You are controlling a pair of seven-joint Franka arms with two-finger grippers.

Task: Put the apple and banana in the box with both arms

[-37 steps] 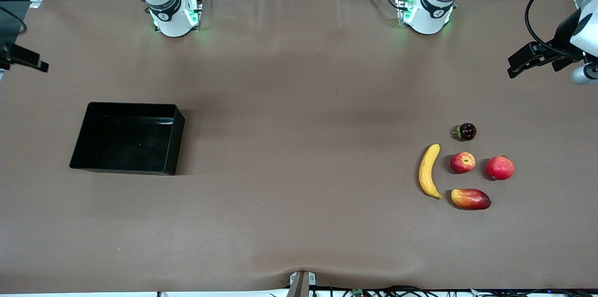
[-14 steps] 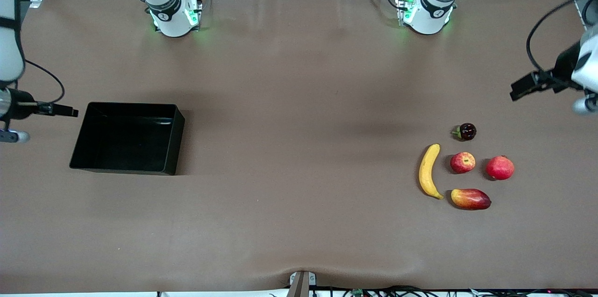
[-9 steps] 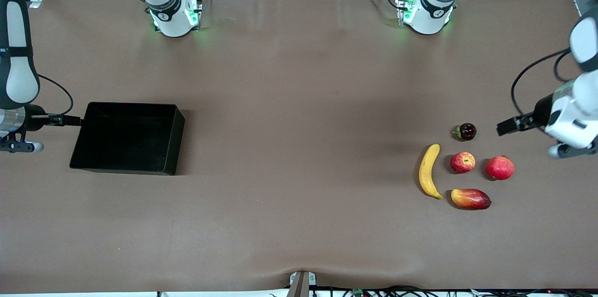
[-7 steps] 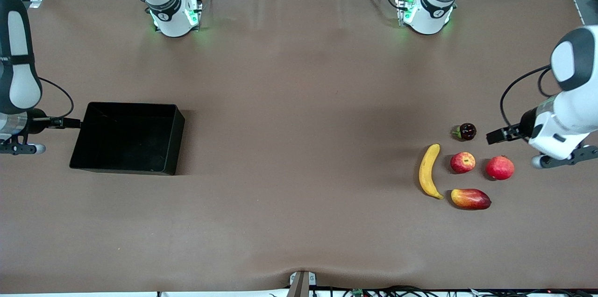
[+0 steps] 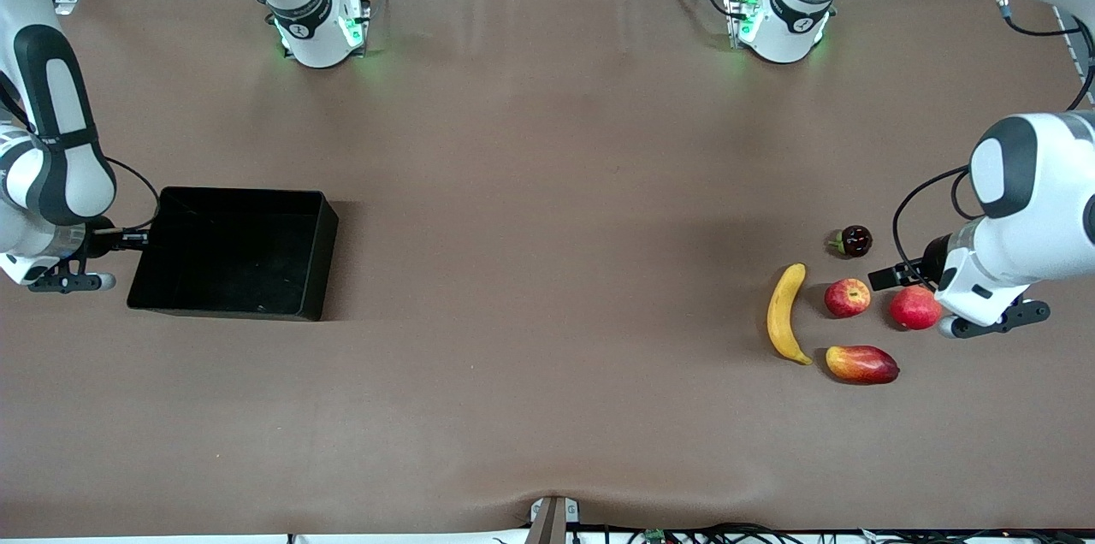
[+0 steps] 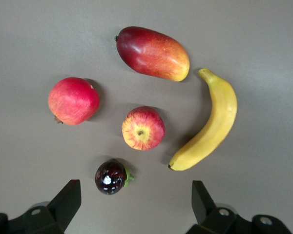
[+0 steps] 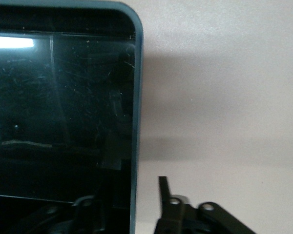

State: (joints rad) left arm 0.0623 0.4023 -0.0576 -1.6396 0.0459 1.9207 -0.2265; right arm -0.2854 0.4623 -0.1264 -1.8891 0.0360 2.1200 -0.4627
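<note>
Left gripper, jaws spread wide and empty, has descended over the apple; right gripper has reached the box wall, jaws narrowing astride it. Both fruits remain unpicked.

Robotics lab: bolted arm bases, cabling.

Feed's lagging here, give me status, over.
Left claw open over the fruit. Right claw at box wall. Apple, banana on table, box empty. Pomegranate, mango, dark fruit close around apple.
</note>
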